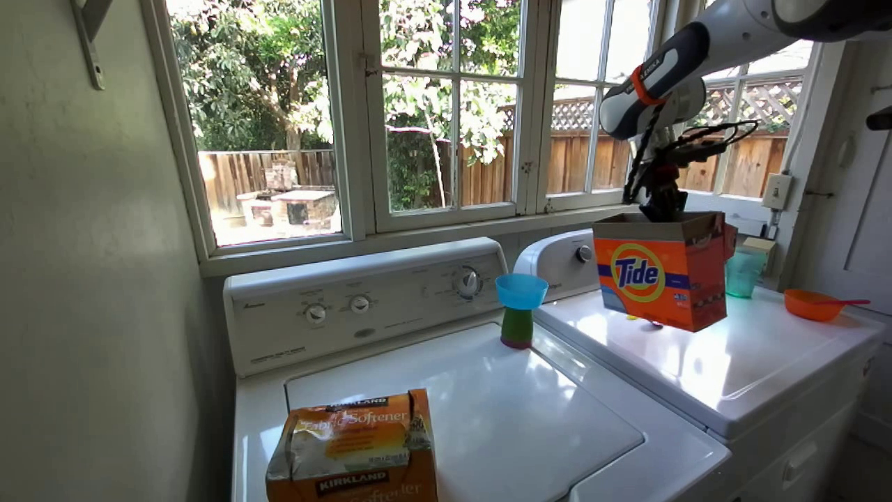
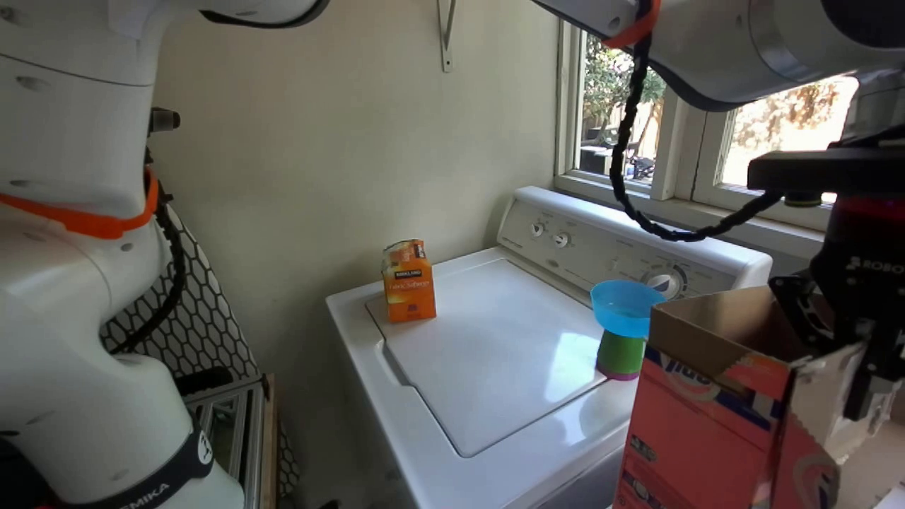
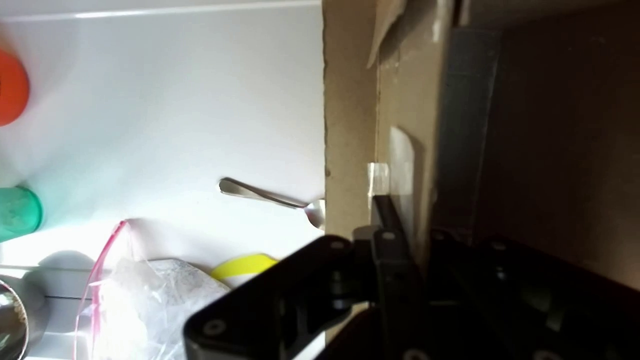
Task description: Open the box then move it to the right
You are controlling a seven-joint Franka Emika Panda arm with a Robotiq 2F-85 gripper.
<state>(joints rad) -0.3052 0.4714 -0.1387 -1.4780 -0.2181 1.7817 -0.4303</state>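
The box (image 1: 644,279), an orange Tide carton, hangs upright and appears raised above the dryer top (image 1: 752,348). Its top is open, and the bare brown inside shows in both exterior views. My gripper (image 1: 663,208) comes down from above at the box's upper rim. In the wrist view the gripper (image 3: 416,227) is shut on one cardboard wall of the box (image 3: 350,115). One finger (image 3: 392,240) lies outside that wall; the finger on the inner side is mostly dark and hidden. A torn flap shows beside the jaws.
A Kirkland fabric softener package (image 1: 352,446) and a blue bowl (image 1: 521,291) on a green cup (image 1: 517,328) stand on the washer. On the dryer are a teal cup (image 1: 743,273), an orange bowl (image 1: 812,305), a spoon (image 3: 265,196) and a plastic bag (image 3: 135,305). Windows rise behind.
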